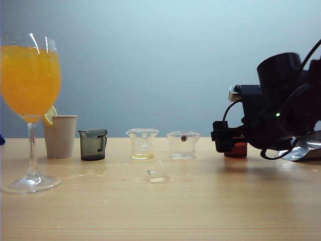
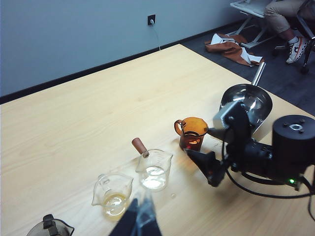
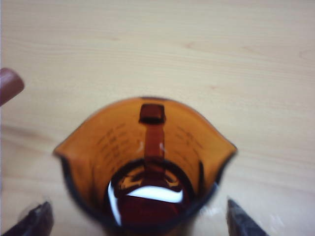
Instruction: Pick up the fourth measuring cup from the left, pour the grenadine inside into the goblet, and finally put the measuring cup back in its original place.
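- Amber cup (image 2: 192,132) upright on table (image 2: 88,123), last in the row toward the right arm, just beside a clear cup (image 2: 154,169); steel scoop (image 2: 246,102) close on its other side.
- Red syrup (image 3: 147,209) pooled dark in the cup bottom; level low, not near the rim.
- Right gripper (image 3: 138,219) spread wide, one fingertip either side of the cup wall, not yet clamped; cup handle on the far side from the camera.
- Left gripper (image 2: 140,221) high over the near clear cups; fingers close together, nothing seen between them, exact state unclear.
- Wine glass (image 1: 30,100) well apart at the far left, already filled with orange drink nearly to the brim.
- Risk: closing off-centre on the flared, tapering wall. Cup likely to squirt out or tip, spilling syrup.
- Risk: fingertip catching the rim on approach; light cup easily knocked into the clear cup beside it.
- Risk: carry path crosses the whole row, including grey cup (image 1: 93,144) and paper cup (image 1: 60,135); low transit could clip them.
- Risk: glass near full. Fast pour likely to overflow; contact with the bowl could topple the tall stem.
- Risk: thick syrup clinging to the spout, dripping on the return trip.
- Risk: left arm near the row; collision possible if both move.
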`<action>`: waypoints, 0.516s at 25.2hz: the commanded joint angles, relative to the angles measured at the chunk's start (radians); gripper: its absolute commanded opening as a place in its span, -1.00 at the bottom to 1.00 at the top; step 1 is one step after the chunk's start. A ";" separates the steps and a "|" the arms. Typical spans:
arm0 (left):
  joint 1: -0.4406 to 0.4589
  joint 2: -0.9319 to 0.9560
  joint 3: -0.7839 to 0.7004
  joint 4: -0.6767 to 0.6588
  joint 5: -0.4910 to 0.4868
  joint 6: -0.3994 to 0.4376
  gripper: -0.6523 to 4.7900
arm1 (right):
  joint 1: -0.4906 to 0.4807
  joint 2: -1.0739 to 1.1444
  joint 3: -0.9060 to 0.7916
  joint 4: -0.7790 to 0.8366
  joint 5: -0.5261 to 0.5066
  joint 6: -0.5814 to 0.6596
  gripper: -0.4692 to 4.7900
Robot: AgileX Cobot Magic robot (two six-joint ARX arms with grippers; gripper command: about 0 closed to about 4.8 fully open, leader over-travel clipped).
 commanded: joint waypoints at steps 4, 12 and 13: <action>0.000 0.005 0.005 0.002 0.005 0.004 -0.78 | -0.017 0.082 0.100 0.043 0.003 -0.002 1.00; 0.000 0.005 0.005 -0.013 0.005 0.004 -0.78 | -0.024 0.128 0.138 0.043 0.002 -0.001 1.00; 0.000 0.005 0.005 -0.014 0.005 0.004 -0.78 | -0.025 0.128 0.138 0.042 0.003 -0.001 1.00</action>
